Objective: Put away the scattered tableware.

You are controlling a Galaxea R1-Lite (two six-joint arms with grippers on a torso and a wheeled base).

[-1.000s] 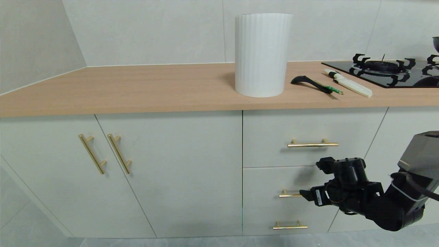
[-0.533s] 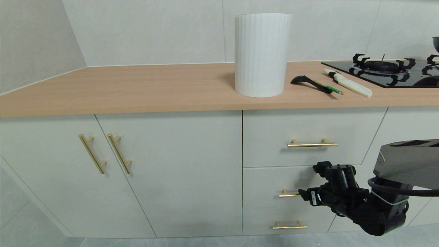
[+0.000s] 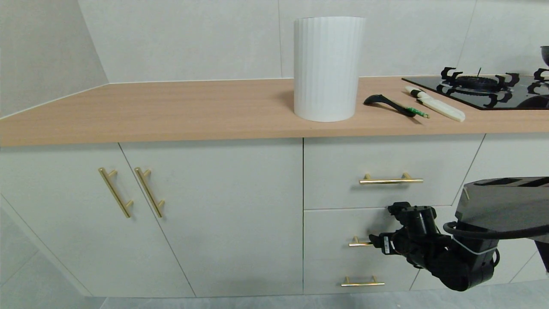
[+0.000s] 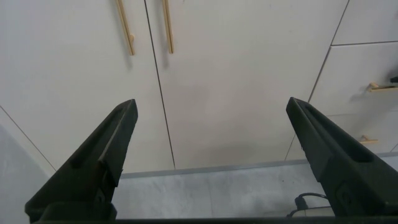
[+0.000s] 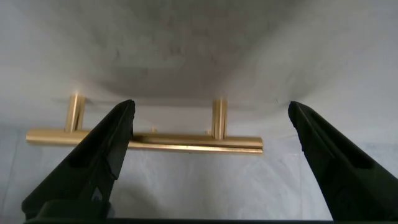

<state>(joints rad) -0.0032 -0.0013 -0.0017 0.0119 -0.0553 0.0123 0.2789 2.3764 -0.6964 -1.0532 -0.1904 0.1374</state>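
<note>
A black ladle with a green handle (image 3: 392, 105) and a white sheathed knife (image 3: 435, 104) lie on the wooden countertop (image 3: 171, 109), right of a tall white ribbed container (image 3: 327, 68). Below them, my right gripper (image 3: 384, 225) is open in front of the middle drawer, one finger standing above and the other at the level of that drawer's brass handle (image 3: 359, 243). In the right wrist view the brass handle (image 5: 146, 144) runs across close ahead, between the spread fingers of the right gripper (image 5: 210, 109). My left gripper (image 4: 211, 106) is open and faces the lower cabinet doors, holding nothing.
A black gas hob (image 3: 480, 88) sits at the counter's right end. The top drawer handle (image 3: 391, 180) and bottom drawer handle (image 3: 363, 283) lie above and below the gripper. Two cabinet door handles (image 3: 131, 192) are to the left; tiled floor (image 4: 211, 193) lies below.
My right arm has moved left and toward the cabinet, bringing the open gripper closer to the middle drawer handle. The items on the counter have not moved.
</note>
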